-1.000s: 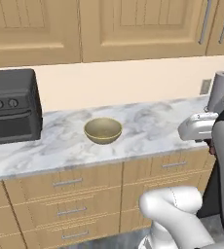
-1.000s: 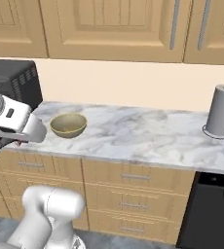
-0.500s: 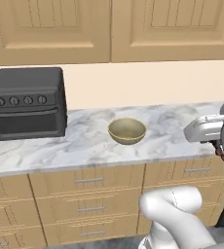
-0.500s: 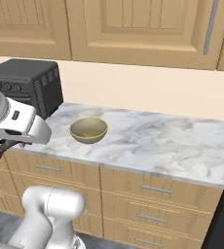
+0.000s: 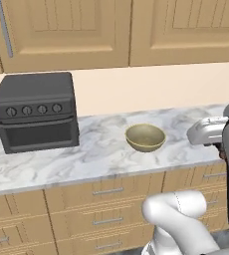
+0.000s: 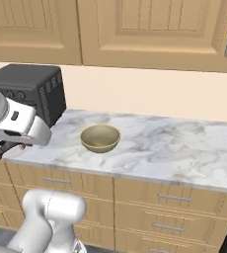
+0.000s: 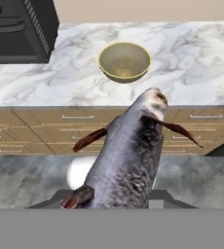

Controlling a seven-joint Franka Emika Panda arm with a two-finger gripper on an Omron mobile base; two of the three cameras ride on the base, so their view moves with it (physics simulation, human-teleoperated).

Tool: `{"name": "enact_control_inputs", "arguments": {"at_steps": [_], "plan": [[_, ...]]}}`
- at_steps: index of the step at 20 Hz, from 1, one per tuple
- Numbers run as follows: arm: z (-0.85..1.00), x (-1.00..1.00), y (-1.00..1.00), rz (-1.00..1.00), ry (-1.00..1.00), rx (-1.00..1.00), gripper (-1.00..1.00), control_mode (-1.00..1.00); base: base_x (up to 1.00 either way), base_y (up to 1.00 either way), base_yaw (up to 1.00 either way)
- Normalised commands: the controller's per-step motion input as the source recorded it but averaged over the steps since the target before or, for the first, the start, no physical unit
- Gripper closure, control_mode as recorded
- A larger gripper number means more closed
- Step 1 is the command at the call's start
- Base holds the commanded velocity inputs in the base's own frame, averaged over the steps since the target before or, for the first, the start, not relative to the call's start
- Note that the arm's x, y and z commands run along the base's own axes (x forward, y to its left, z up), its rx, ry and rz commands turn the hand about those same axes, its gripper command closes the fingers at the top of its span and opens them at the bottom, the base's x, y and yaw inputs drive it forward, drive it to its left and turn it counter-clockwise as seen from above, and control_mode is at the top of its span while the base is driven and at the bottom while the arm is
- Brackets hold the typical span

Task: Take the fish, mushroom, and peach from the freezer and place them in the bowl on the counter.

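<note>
item: shallow round olive-yellow bowl (image 5: 145, 137), our landmark. we find it upright on the white-grey veined marble surface (image 5: 96, 154), mouth up and empty, apparently set there to receive the freezer items.

item: slender dark grey-purplish fish (image 7: 128, 160) with reddish-brown fins. in the hand view we see it long and tapered, paler at the head, glossy along the flank, one fin splayed to each side. it lies short of the bowl and off the surface, out in front of the tan wooden drawers (image 5: 106, 191), its head pointing toward the bowl. we judge it is carried lengthwise so it can be lowered nose-first into the bowl.

item: gripper (image 6: 2, 148), clenched on the fish's tail end; in the right base view a dark reddish scrap shows beneath the white hand, to the near left of the bowl.

item: black toaster oven (image 5: 36, 110), on the surface to the left of the bowl, well apart from it.

item: tan wooden wall cabinets (image 5: 121, 30), above and behind the bowl.

status: we judge the fish is in transit, not yet delivered.
</note>
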Motion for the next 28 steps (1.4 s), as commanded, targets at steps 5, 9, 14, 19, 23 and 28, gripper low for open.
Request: {"name": "enact_control_inputs", "arguments": {"at_steps": [5,9,14,19,23,28], "plan": [[0.0,0.0,0.0,0.0,0.0,0.0,1.0,1.0,0.65,0.01,-0.09],[0.0,0.0,0.0,0.0,0.0,0.0,1.0,1.0,0.65,-0.02,0.0],[0.0,0.0,0.0,0.0,0.0,0.0,1.0,1.0,0.49,-0.05,0.0],[-0.83,0.4,-0.17,0.0,0.02,0.0,1.0,-1.0,0.0,0.0,0.0],[-0.94,0.61,-0.07,0.0,0.01,0.0,1.0,-1.0,0.0,0.0,0.0],[-0.56,0.76,-0.01,0.0,0.04,0.0,1.0,-1.0,0.0,0.0,0.0]]}}
